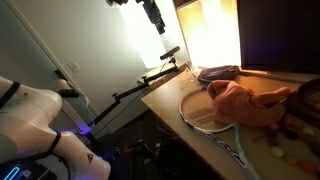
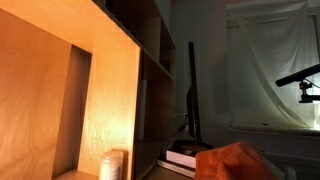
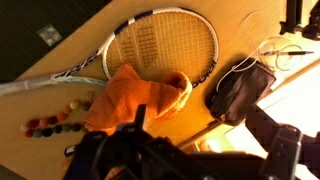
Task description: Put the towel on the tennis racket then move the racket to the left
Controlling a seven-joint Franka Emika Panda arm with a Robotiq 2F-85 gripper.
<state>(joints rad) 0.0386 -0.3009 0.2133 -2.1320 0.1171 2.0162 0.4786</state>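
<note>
Found towel [image 3: 135,100] draped over 6 o'clock rim of tennis racket [image 3: 165,40] on table [image 3: 225,20]; found hand [image 3: 138,148] spread wide, holding nothing.

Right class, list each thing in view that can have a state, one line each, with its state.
Salmon-orange crumpled cloth towel: bunched up, lying partly over the racket head's rim.
White-and-dark-framed tennis racket: flat on the wooden table, strings mostly uncovered.
Dark purple pouch: resting on the table, apart from the towel.
Robot gripper: open above the towel, holding nothing.
</note>
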